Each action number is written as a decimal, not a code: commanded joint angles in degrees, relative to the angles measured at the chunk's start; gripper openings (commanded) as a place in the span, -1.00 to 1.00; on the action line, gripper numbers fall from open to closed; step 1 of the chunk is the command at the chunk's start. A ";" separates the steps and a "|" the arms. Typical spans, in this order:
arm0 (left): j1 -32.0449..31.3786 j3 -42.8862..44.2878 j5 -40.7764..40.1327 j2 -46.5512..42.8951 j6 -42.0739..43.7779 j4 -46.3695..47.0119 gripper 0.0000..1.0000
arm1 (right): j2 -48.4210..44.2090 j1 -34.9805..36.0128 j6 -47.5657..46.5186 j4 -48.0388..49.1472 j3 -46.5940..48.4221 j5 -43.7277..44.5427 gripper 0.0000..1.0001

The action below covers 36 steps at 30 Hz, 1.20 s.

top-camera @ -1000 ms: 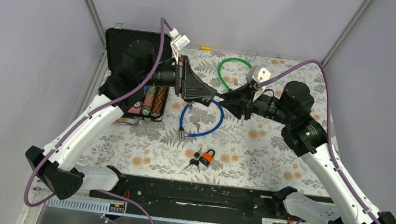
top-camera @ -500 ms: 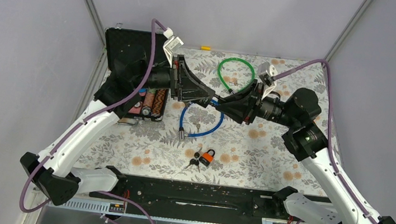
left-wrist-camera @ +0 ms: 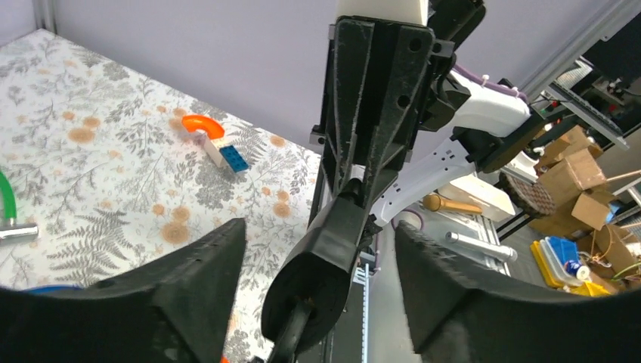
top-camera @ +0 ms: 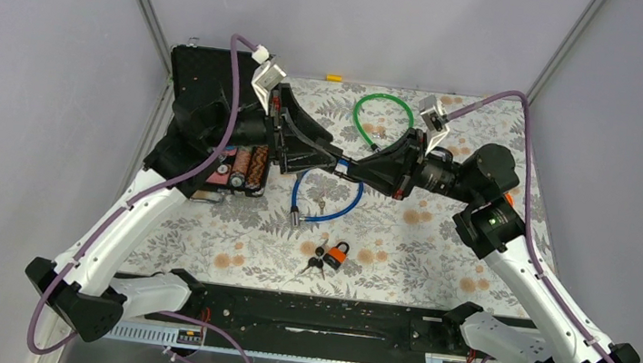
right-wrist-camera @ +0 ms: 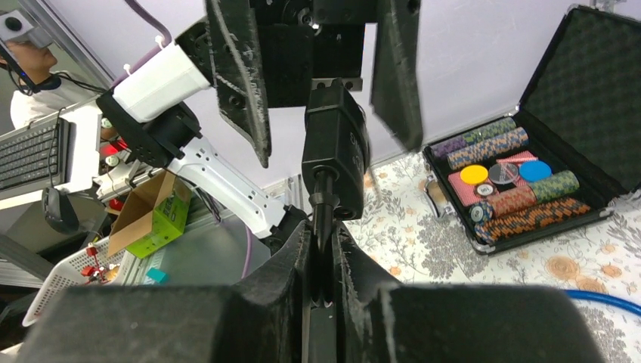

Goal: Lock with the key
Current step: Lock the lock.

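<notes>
The blue cable lock (top-camera: 325,202) lies looped on the floral table, with a separate black lock body (right-wrist-camera: 335,159) lifted between both grippers. My right gripper (right-wrist-camera: 321,231) is shut on the key (right-wrist-camera: 323,208), which sticks into the end of the lock body. My left gripper (left-wrist-camera: 317,234) is open; its fingers (right-wrist-camera: 242,91) stand on either side of the lock body (left-wrist-camera: 332,257) with gaps on both sides. In the top view the left gripper (top-camera: 339,158) and right gripper (top-camera: 358,166) meet tip to tip above the blue loop.
An orange padlock (top-camera: 336,255) with a bunch of keys (top-camera: 316,263) lies near the front. A green cable lock (top-camera: 383,115) lies at the back. An open black case of poker chips (top-camera: 242,168) stands at the left. An orange arch and blue brick (left-wrist-camera: 215,140) lie at the right.
Both wrists have rolled, their cameras swinging round. The right arm has reached further left. The grippers still meet above the blue loop.
</notes>
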 commanded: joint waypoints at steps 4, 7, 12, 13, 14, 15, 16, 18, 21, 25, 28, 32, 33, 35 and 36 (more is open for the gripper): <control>2.63 0.81 5.02 -1.04 12.42 -7.04 0.83 | -2.64 0.11 -3.76 1.10 5.11 -3.04 -1.00; 2.68 -1.46 10.54 -0.87 13.67 -3.95 0.88 | -3.07 0.11 -3.42 0.52 6.00 -4.77 -1.00; 2.68 -5.38 16.13 -0.96 9.98 7.12 0.62 | -2.42 0.10 -0.96 -0.06 7.33 -7.23 -1.00; 2.68 -5.99 17.09 -0.90 8.45 9.62 0.57 | -2.22 0.12 -0.68 -0.16 7.46 -7.35 -1.00; 2.66 -6.73 17.72 -0.78 6.47 12.82 0.51 | -2.08 0.12 -0.52 -0.35 7.61 -7.44 -1.00; 2.68 -7.34 18.23 -0.61 4.23 15.64 0.50 | -1.71 0.12 -0.43 -0.37 7.66 -7.58 -1.00; 2.68 -7.88 18.58 -0.46 2.33 18.22 0.52 | -1.30 0.04 -0.25 -0.31 7.79 -7.74 -1.00; 2.67 -8.40 18.68 -0.01 -0.06 21.41 0.68 | -0.49 0.07 -0.24 -0.91 8.19 -8.46 -1.00; 2.60 -8.40 18.65 0.45 -1.78 22.13 0.74 | 0.74 0.12 -0.46 -2.07 8.77 -8.01 -1.00; 2.52 -8.86 18.69 0.52 -2.78 22.12 0.65 | 1.82 0.12 -0.58 -2.29 8.99 -6.78 -1.00; 2.50 -8.97 18.51 0.58 -3.05 21.68 0.44 | 2.27 0.11 -0.74 -1.99 9.03 -6.02 -1.00; 2.37 -8.29 17.39 1.17 -3.66 19.86 0.29 | 3.06 0.10 -0.24 -1.43 9.25 -4.79 -1.00; 2.27 -7.82 16.83 1.60 -3.72 18.97 0.26 | 3.30 0.12 0.32 -0.96 9.25 -4.41 -1.00; 2.11 -6.51 17.12 2.64 -3.60 16.30 0.21 | 3.83 0.11 1.48 -0.03 9.42 -4.16 -1.00; 2.07 -5.78 17.21 3.10 -3.60 15.11 0.15 | 4.11 0.12 2.10 0.24 9.52 -3.90 -1.00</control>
